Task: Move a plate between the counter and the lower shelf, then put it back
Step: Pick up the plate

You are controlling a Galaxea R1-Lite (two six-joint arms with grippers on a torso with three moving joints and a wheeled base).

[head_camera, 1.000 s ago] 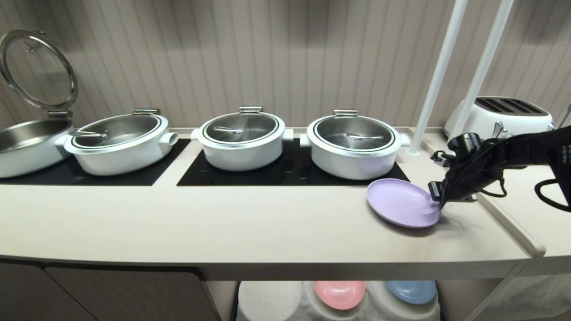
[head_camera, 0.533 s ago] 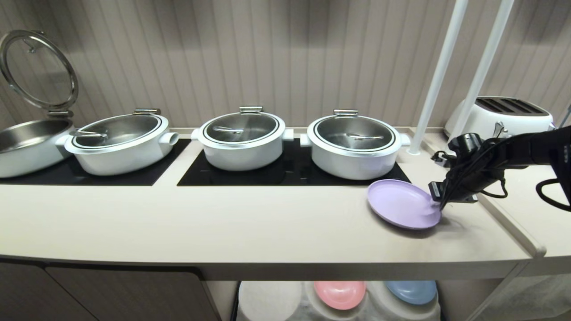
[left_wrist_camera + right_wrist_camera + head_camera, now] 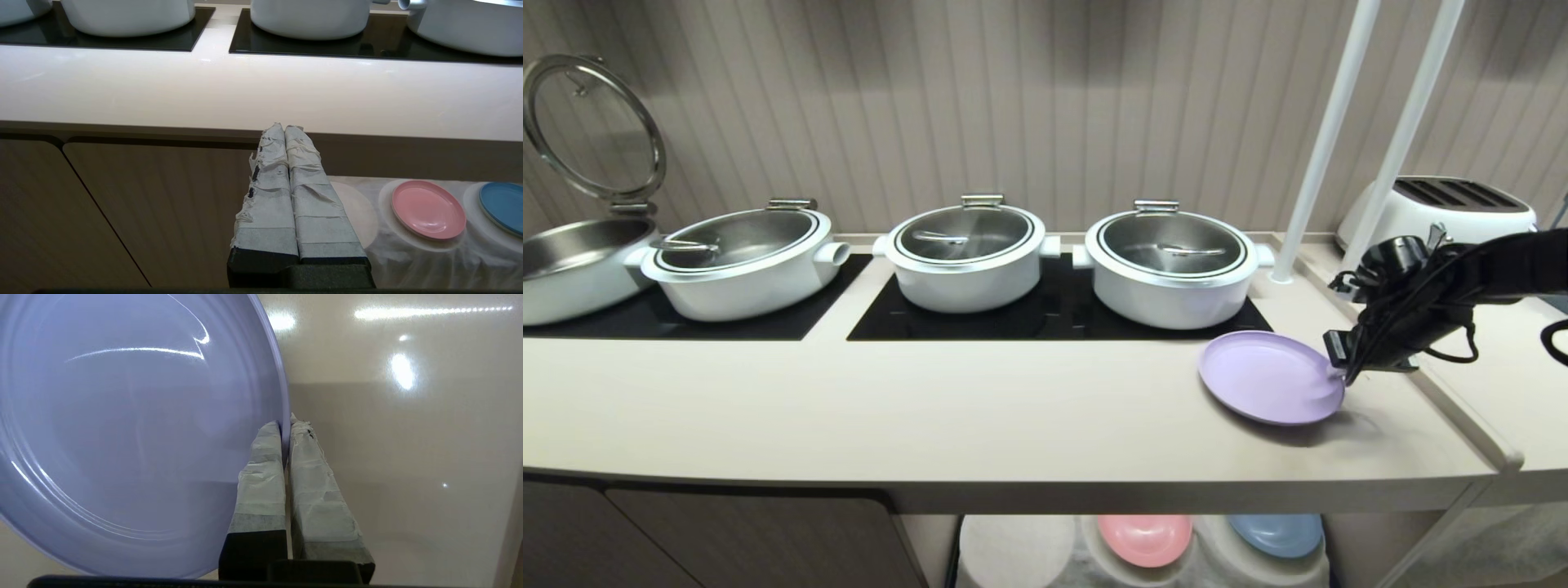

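**Spotter:** Where's the plate (image 3: 1270, 388) now?

**Me:** Over the right end of the tabletop (image 3: 931, 408), in front of the rightmost white pot (image 3: 1172, 265). My right claw (image 3: 1343, 377) has its rim pinched at about three o'clock. In the right wrist view the taped fingers (image 3: 261, 473) sit on either side of the rim, clamped tight. The plate's shadow suggests it is lifted clear, though I can't be sure its far edge is off the surface.

**Spotter:** And the left one?

**Me:** The left claw (image 3: 286, 163) is parked below the tabletop's front edge, pads pressed together, holding nothing.

**Spotter:** How do you carry it well?

**Me:** A thin rim grip lets the plate sag, so I go slowly and keep it level. Then I bring it out past the front edge and down to the lower shelf (image 3: 1225, 563). The bare mound (image 3: 1017, 547) at nine o'clock from the pink plate (image 3: 1145, 539) is free; the blue plate (image 3: 1276, 532) takes the other.
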